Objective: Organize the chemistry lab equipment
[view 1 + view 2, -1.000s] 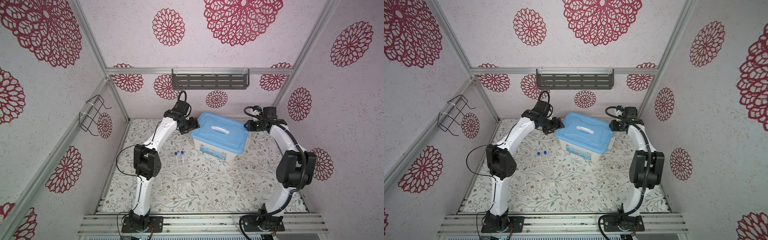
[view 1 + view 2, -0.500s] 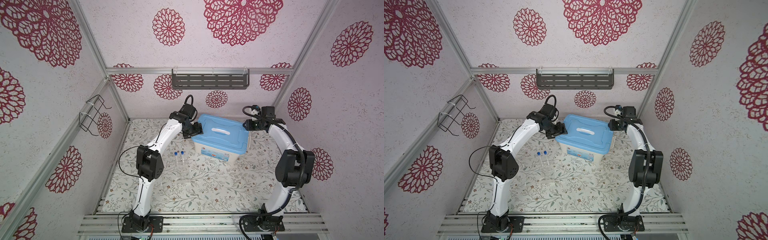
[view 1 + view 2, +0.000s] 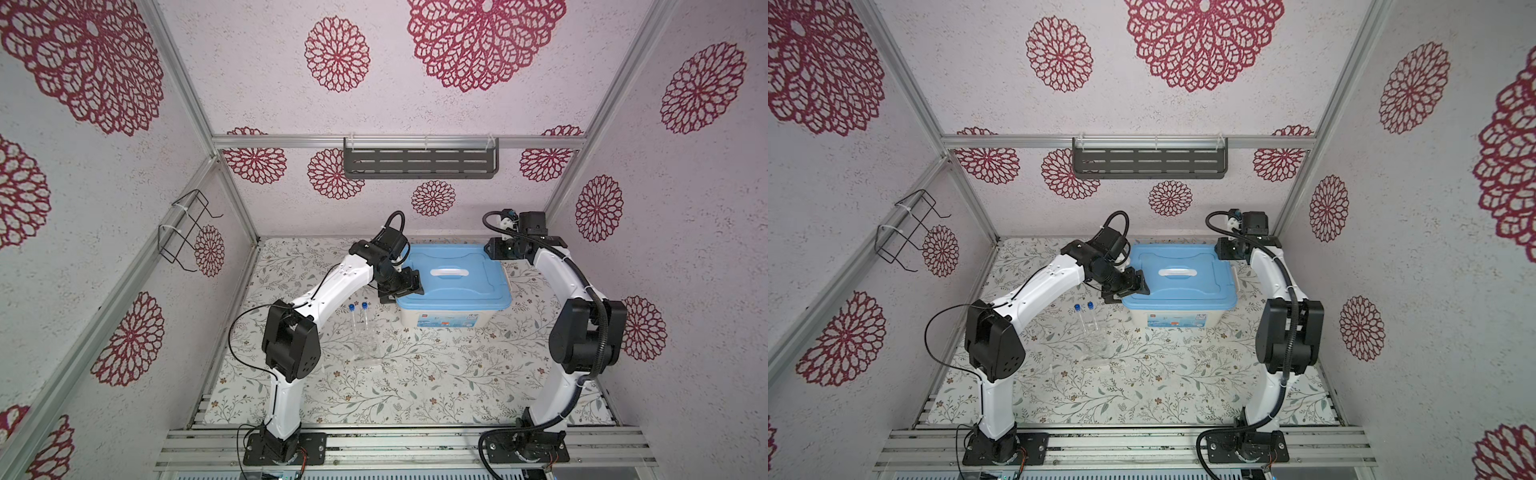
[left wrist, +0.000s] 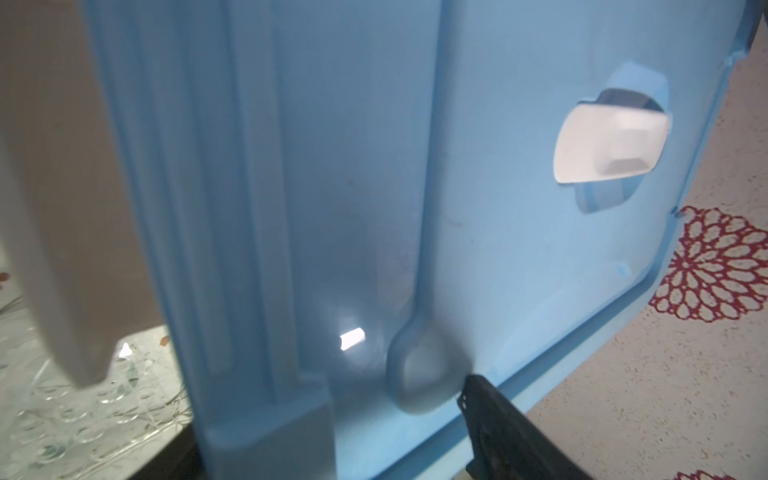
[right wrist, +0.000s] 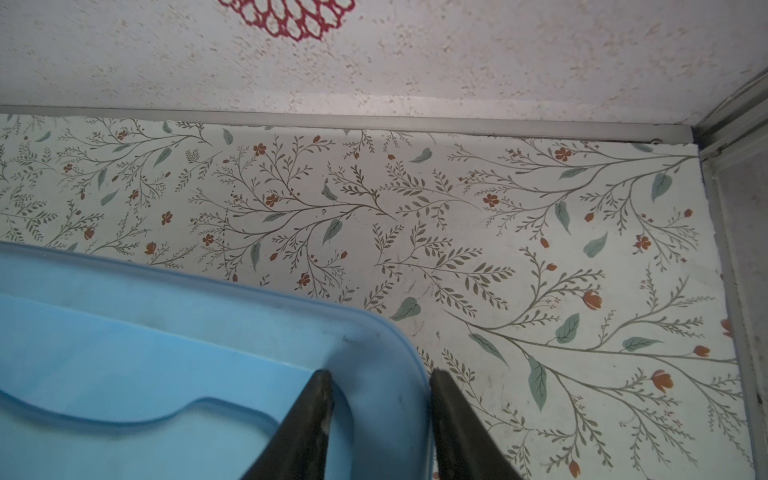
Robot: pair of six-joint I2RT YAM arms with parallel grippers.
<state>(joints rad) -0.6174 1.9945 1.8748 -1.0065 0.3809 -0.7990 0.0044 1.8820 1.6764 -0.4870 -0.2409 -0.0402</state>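
left gripper (image 3: pixel 402 291): one finger (image 4: pixel 498 428) seen, grip unclear | right gripper (image 5: pixel 380 378): parted astride blue lid (image 5: pixel 166 353) rim

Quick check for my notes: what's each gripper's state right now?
Left gripper: open, astride the blue lid's near corner.
Right gripper: open, astride the lid's far corner rim.

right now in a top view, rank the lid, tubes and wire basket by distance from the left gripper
From the left gripper:
1. lid, right at the jaws.
2. tubes, standing nearby, toward the front.
3. wire basket, up on the left wall.
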